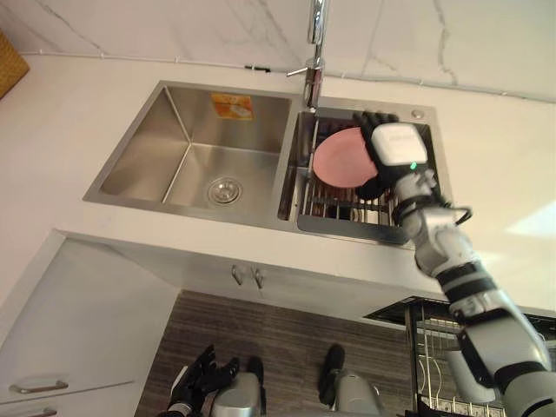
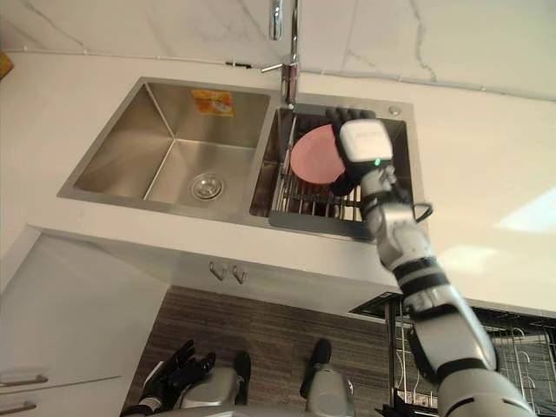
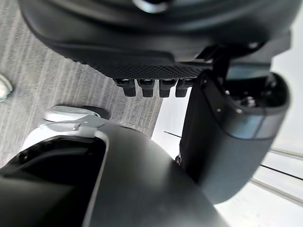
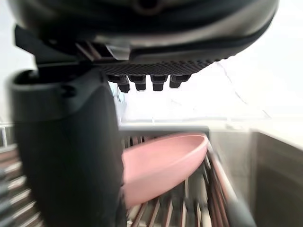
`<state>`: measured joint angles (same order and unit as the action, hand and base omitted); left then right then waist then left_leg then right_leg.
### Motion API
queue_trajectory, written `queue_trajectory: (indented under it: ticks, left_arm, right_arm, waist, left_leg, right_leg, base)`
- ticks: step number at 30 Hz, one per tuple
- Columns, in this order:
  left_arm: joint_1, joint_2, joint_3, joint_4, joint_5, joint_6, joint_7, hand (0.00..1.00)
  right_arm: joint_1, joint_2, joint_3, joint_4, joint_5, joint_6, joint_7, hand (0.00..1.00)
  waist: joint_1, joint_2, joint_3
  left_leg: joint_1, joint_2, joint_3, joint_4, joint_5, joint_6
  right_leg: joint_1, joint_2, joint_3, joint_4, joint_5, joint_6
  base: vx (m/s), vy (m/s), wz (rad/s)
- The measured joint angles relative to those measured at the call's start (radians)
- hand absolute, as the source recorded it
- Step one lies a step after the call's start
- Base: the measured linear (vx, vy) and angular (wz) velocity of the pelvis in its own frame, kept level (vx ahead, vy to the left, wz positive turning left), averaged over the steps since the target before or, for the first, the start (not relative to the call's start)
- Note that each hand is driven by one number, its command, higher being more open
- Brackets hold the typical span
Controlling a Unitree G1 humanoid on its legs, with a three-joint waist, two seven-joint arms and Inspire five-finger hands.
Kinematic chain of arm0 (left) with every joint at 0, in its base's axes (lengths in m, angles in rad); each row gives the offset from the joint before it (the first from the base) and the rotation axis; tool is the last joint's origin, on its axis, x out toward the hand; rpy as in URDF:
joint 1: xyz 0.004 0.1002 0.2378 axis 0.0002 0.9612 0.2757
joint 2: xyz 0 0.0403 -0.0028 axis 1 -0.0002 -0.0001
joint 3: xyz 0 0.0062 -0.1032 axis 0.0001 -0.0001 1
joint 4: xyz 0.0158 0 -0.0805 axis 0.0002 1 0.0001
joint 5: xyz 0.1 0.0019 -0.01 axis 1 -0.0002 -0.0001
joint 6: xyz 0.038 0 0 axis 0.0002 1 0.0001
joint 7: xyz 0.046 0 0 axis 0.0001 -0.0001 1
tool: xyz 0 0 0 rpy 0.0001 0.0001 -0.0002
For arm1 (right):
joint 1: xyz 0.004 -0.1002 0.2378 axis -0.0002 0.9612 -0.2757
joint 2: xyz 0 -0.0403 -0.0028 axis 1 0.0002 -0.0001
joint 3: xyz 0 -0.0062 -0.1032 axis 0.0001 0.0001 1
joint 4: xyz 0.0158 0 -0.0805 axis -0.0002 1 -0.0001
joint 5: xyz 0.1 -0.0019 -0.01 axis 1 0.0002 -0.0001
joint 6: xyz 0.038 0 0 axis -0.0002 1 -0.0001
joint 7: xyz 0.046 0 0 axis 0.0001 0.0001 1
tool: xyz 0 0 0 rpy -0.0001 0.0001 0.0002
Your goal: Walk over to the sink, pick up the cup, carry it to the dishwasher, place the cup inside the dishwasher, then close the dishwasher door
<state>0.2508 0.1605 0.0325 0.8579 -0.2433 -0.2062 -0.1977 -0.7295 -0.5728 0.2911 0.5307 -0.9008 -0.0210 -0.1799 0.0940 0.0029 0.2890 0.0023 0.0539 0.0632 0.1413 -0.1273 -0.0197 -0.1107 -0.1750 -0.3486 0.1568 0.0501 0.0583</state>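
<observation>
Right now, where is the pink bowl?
In the head views, the pink bowl leans in the wire rack of the right basin, near the faucet, by the right hand.

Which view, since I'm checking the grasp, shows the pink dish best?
The right wrist view: the pink dish sits close, its rim and shallow profile clear above the rack. The eye views show its round face, with the right robot hand covering one edge.

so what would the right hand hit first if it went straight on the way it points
Most likely the wall behind the sink, ahead of the open right hand, though depth is unclear.
</observation>
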Motion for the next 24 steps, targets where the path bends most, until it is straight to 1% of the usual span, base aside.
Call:
queue_trajectory:
  ticks: [1,4,5,7,9,11,13,17,21,24]
  left_arm:
    - [-0.003,0.002,-0.001,0.000,-0.002,-0.001,-0.001,1.00]
    - [-0.008,0.002,-0.007,0.001,-0.012,-0.003,-0.006,1.00]
    - [-0.008,0.002,-0.008,0.001,-0.013,-0.004,-0.006,1.00]
    - [-0.010,0.004,-0.012,0.000,-0.013,-0.010,-0.006,1.00]
    - [-0.024,0.008,-0.014,0.001,-0.014,-0.015,-0.013,1.00]
    - [-0.033,0.009,-0.017,0.000,-0.016,-0.016,-0.022,1.00]
    - [-0.042,0.012,-0.021,0.000,-0.033,-0.019,-0.028,1.00]
    - [-0.043,0.011,-0.024,-0.017,-0.050,-0.031,-0.029,1.00]
    - [-0.044,0.016,-0.041,-0.024,-0.054,-0.035,-0.029,1.00]
    - [-0.046,0.016,-0.042,-0.024,-0.055,-0.034,-0.029,1.00]
  right_arm:
    - [0.000,0.000,0.005,0.005,0.001,-0.006,0.000,1.00]
    - [-0.010,-0.025,0.023,0.042,0.019,-0.025,-0.002,1.00]
    - [-0.018,-0.025,0.023,0.048,0.033,-0.024,-0.003,1.00]
    - [-0.052,-0.039,0.042,0.074,0.043,-0.041,-0.002,1.00]
    - [-0.087,-0.061,0.068,0.084,0.053,-0.062,-0.003,1.00]
    - [-0.101,-0.067,0.068,0.085,0.056,-0.066,-0.003,1.00]
    - [-0.126,-0.070,0.068,0.085,0.067,-0.070,-0.003,1.00]
    - [-0.162,-0.072,0.068,0.088,0.094,-0.070,-0.003,1.00]
    - [-0.172,-0.072,0.068,0.084,0.125,-0.070,-0.002,1.00]
    - [-0.173,-0.073,0.067,0.079,0.135,-0.072,0.000,1.00]
  waist:
    - [0.001,-0.001,0.001]
    - [0.000,-0.001,0.003]
    - [0.000,0.000,0.004]
    - [0.000,0.000,0.006]
    - [-0.001,0.000,0.029]
    - [-0.002,0.001,0.038]
    - [-0.002,0.002,0.055]
    - [0.000,0.005,0.081]
    - [0.003,0.009,0.083]
    - [0.002,0.009,0.083]
  left_leg:
    - [-0.002,0.004,-0.002,0.001,0.002,-0.003]
    - [-0.032,0.008,-0.010,0.003,0.003,-0.006]
    - [-0.035,0.008,-0.011,0.003,0.004,-0.007]
    - [-0.037,0.009,-0.012,0.005,0.004,-0.010]
    - [-0.052,0.012,-0.012,0.025,-0.002,-0.013]
    - [-0.067,0.014,-0.013,0.037,-0.010,-0.017]
    - [-0.081,0.018,-0.012,0.046,-0.013,-0.010]
    - [-0.103,0.036,-0.012,0.061,-0.013,-0.009]
    - [-0.119,0.046,-0.011,0.062,-0.010,-0.013]
    - [-0.119,0.052,-0.010,0.061,-0.007,-0.021]
  right_leg:
    - [-0.001,0.003,-0.004,0.000,0.001,-0.006]
    - [-0.025,0.007,-0.011,0.003,0.001,-0.009]
    - [-0.028,0.007,-0.012,0.003,0.001,-0.009]
    - [-0.029,0.010,-0.012,0.003,0.002,-0.009]
    - [-0.033,0.014,-0.011,0.003,0.002,-0.010]
    - [-0.043,0.015,-0.011,0.002,0.002,-0.012]
    - [-0.053,0.018,-0.010,0.001,-0.001,-0.009]
    - [-0.067,0.034,-0.013,-0.002,-0.003,-0.013]
    - [-0.084,0.047,-0.014,-0.005,-0.003,-0.015]
    - [-0.085,0.054,-0.014,-0.004,0.000,-0.025]
  base:
    - [0.06,-0.067,0.02]
    - [0.04,-0.040,0.06]
    - [0.03,-0.026,0.05]
    - [0.00,0.000,0.00]
    - [-0.02,-0.010,-0.01]
    - [-0.06,-0.023,-0.01]
    - [-0.08,-0.036,-0.03]
    - [-0.07,-0.059,-0.03]
    - [-0.02,-0.058,-0.04]
    - [0.02,-0.038,-0.02]
